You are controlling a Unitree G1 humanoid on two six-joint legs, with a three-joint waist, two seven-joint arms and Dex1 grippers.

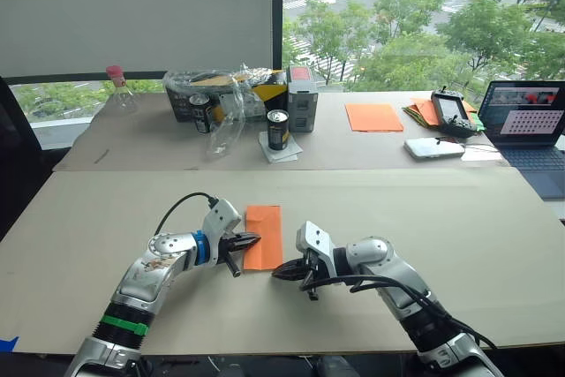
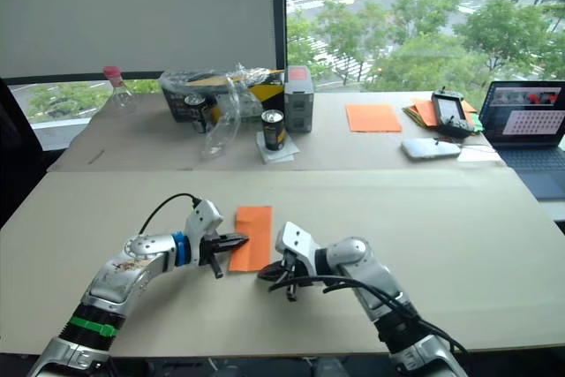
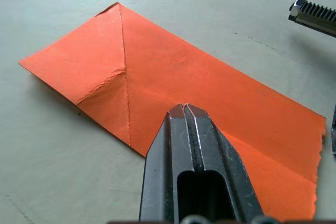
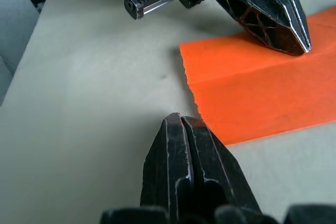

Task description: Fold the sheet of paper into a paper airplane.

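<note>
The left hand [image 1: 249, 240] has its two fingers pressed together into a single blade, and that blade lies on top of the sheet of paper [image 1: 263, 236], pushing it flat against the table [image 1: 441, 218] partway along its left edge. This looks like a pinning hold rather than a grip: nothing sits between the fingers, and the weight on the paper would keep it from sliding while the other arm works. The right hand [image 1: 281, 270] is likewise closed to a point, its tip resting on the bare table just beside the near corner of the paper, touching or almost touching the ragged near edge (the right wrist view leaves that contact too close to call). Placed there, it seems ready to slip under or nudge that corner for the next fold. The paper itself lies in the middle of the near table between the two arms, already doubled into a long narrow rectangle, with a crease running down its length and, at the far end, what looks like a corner turned in along a diagonal line and slightly rumpled. So the airplane appears only begun. Well apart, on the far table, a flat orange sheet [image 1: 373, 116] and a laptop [image 1: 527, 121] play no part.
</note>
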